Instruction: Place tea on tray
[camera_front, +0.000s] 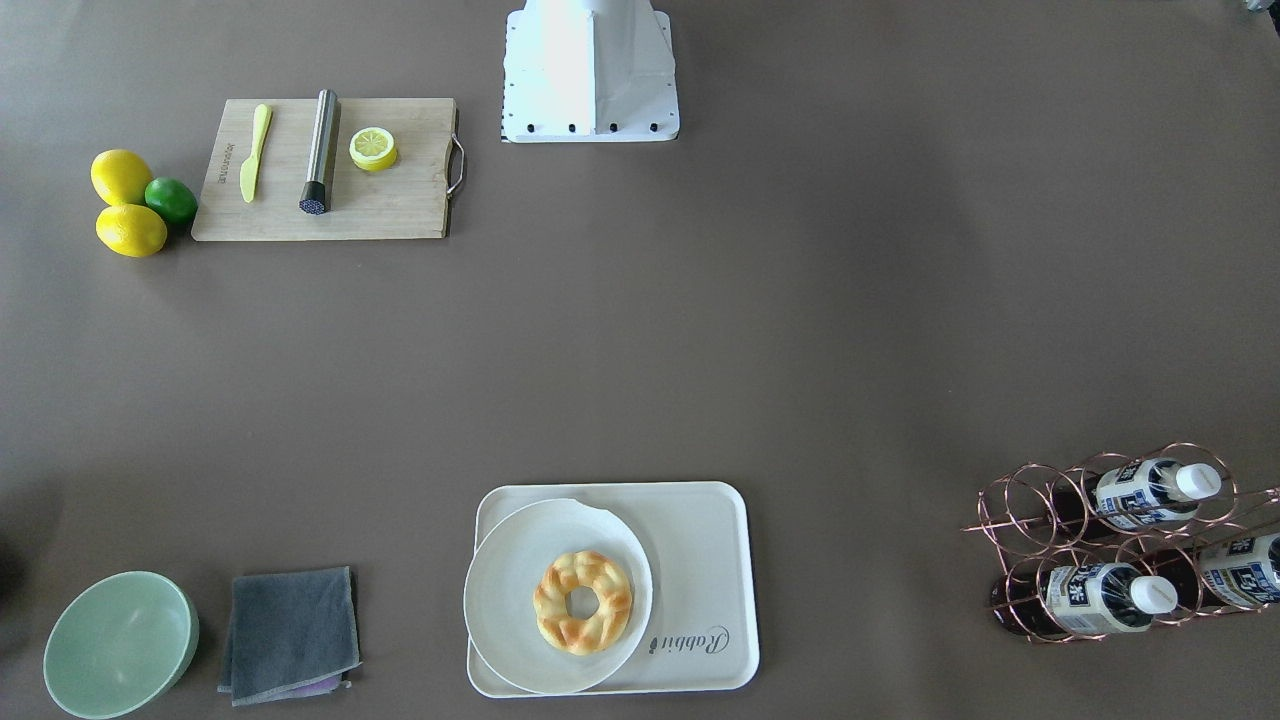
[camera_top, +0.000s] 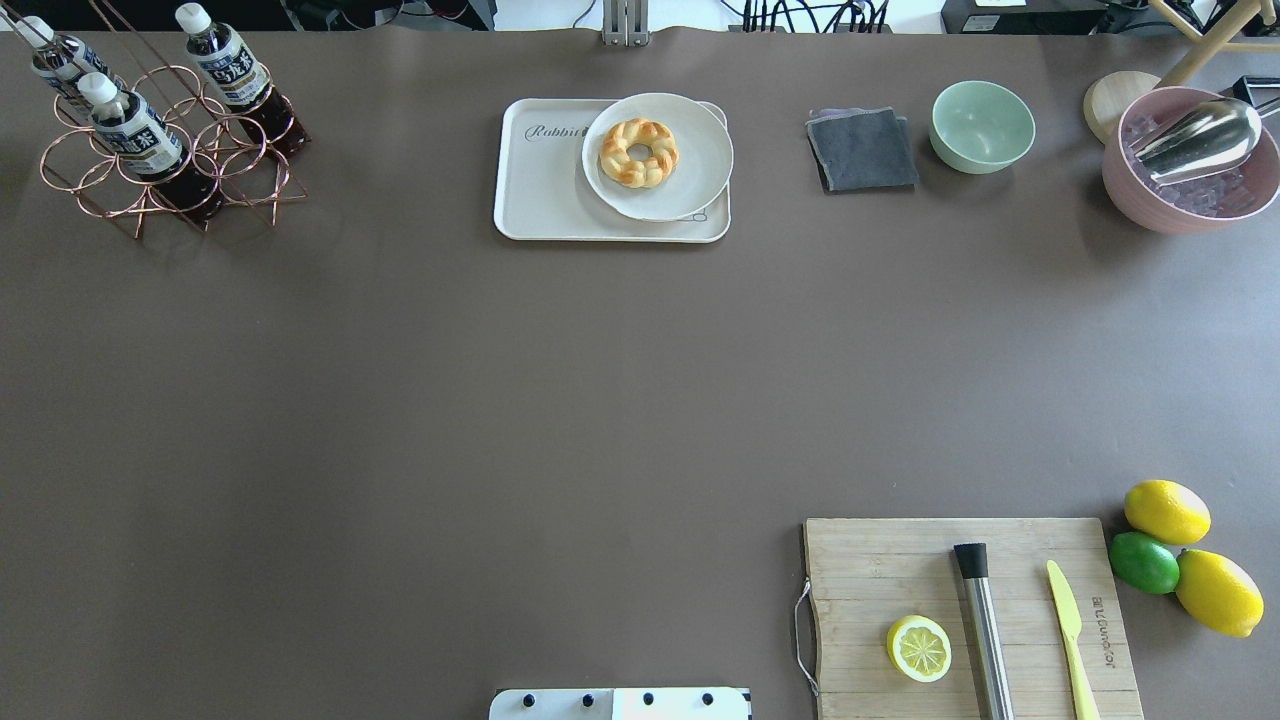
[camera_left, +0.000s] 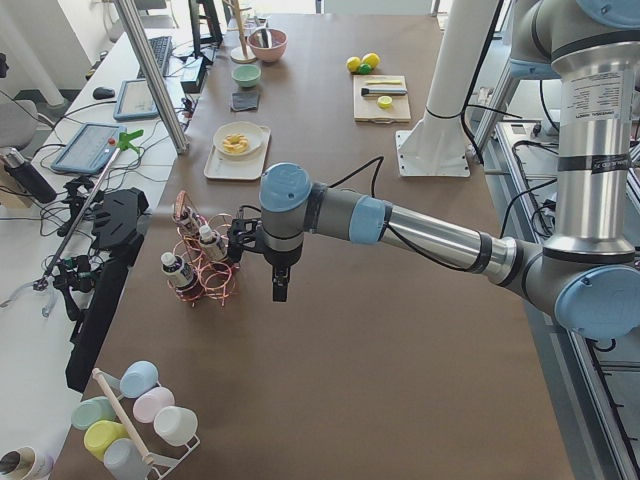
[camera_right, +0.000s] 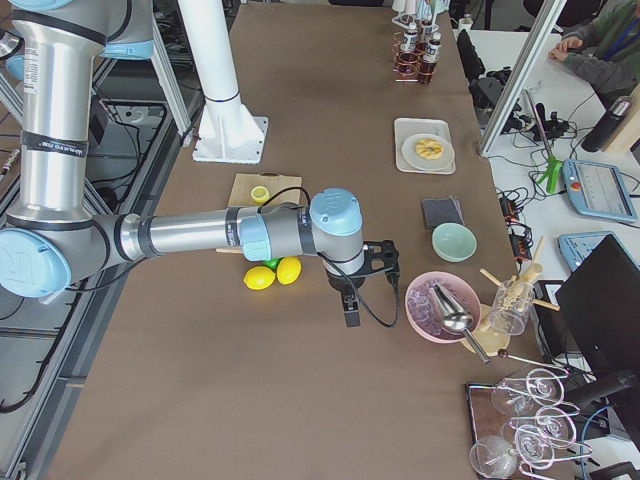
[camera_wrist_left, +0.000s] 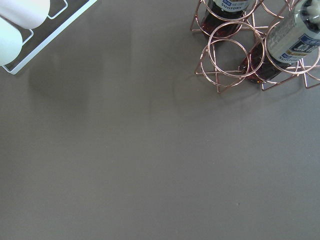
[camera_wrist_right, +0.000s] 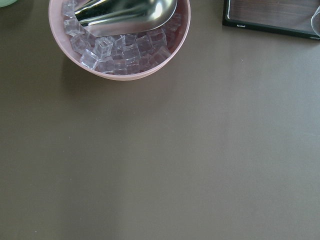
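**A:** How far along is it? Start at the robot's side of the counter (camera_top: 400, 400).

**B:** Nearest the base is the cutting board (camera_top: 880, 570), which has no part in this job. At the far edge, the tray (camera_top: 540, 190) carries a round plate (camera_top: 700, 175) with a doughnut (camera_top: 639, 151) on it. No bottle stands on the tray. A bare strip of it shows by the lettering, and I judge that to be the room for the tea.

**A:** And the tea itself?

**B:** It is in the far left corner, in the copper wire rack (camera_top: 100, 185). The nearest tea bottle (camera_top: 137, 135) leans in a ring, and the two other bottles (camera_top: 230, 65) sit in the rack behind it. So nothing of the task is done. Picking, carrying and setting down are all left.

**A:** What about the hands?

**B:** The left hand (camera_left: 280, 292) hangs just beside the rack, pointing down over the counter. As far as I can see it touches no bottle and holds nothing. Only the side view shows it, so I cannot tell whether its jaws are apart or together. Its wrist camera sees the rack and bare counter, but no fingers.

**A:** And the right one?

**B:** The right hand (camera_right: 352, 316) hangs near the pink ice bowl (camera_right: 440, 305), well apart from the tea. I cannot tell its state either.
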